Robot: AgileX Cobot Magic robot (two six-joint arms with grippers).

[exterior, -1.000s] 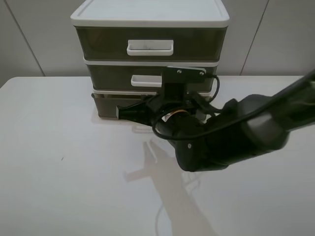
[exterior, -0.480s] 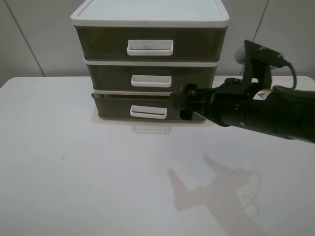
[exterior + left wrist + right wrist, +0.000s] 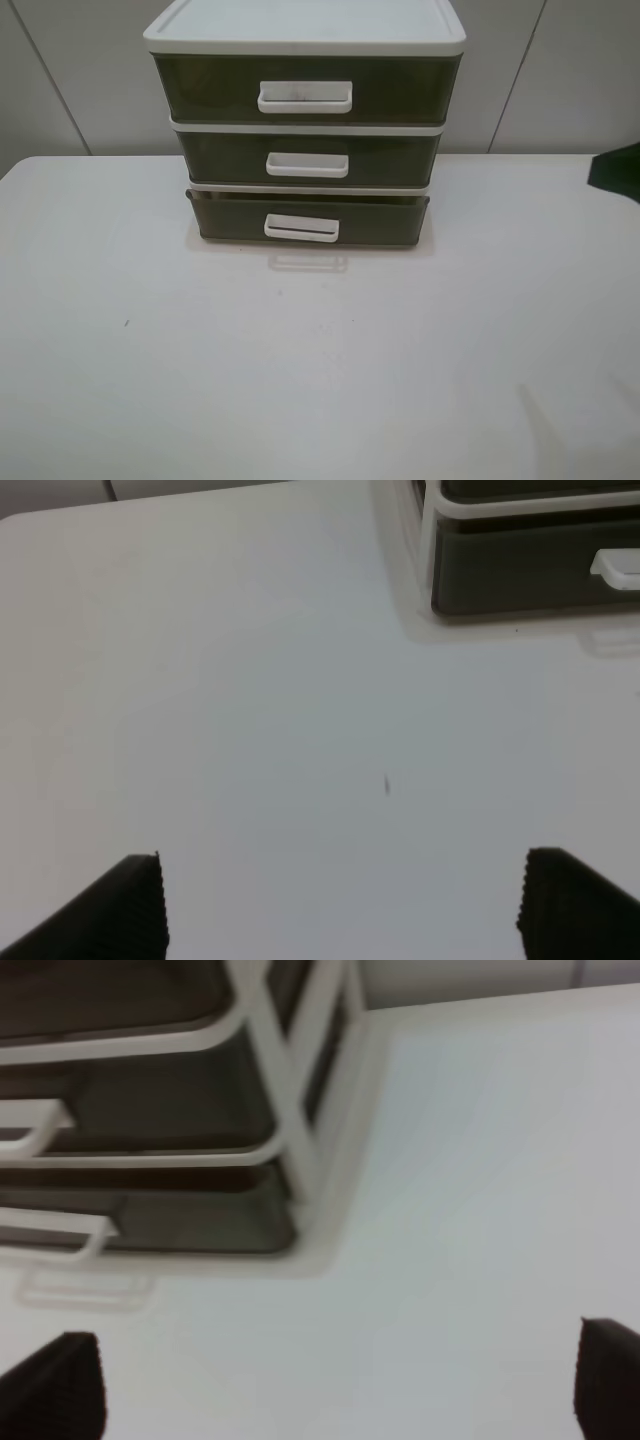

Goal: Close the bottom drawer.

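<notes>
Left gripper: we see its two dark ribbed fingertips set wide apart in the left wrist view, with nothing between them; only bare table shows in the gap. The exterior view does not show this gripper.

Table: white and flat. We note a small dark speck toward the left edge; the same speck shows in the left wrist view.

Drawer unit: white frame, three smoky brown drawers, standing at the middle of the far edge.

Top drawer: tallest; white loop handle centred on its front.

Middle drawer: sits flush under the top one, with its own white handle.

Bottom drawer: lowest of the three, at the far edge of the table, resting at table level. We find its front standing slightly forward of the middle drawer's front, and its left corner juts a little past the frame. Its white handle is centred, and a faint reflection of it lies on the table just in front.

Right gripper: we see two dark fingertips at opposite sides of the right wrist view, spread wide, holding nothing. The view is blurred; it shows the right corner of the bottom drawer. A dark part of the right arm shows at the right edge of the exterior view.
</notes>
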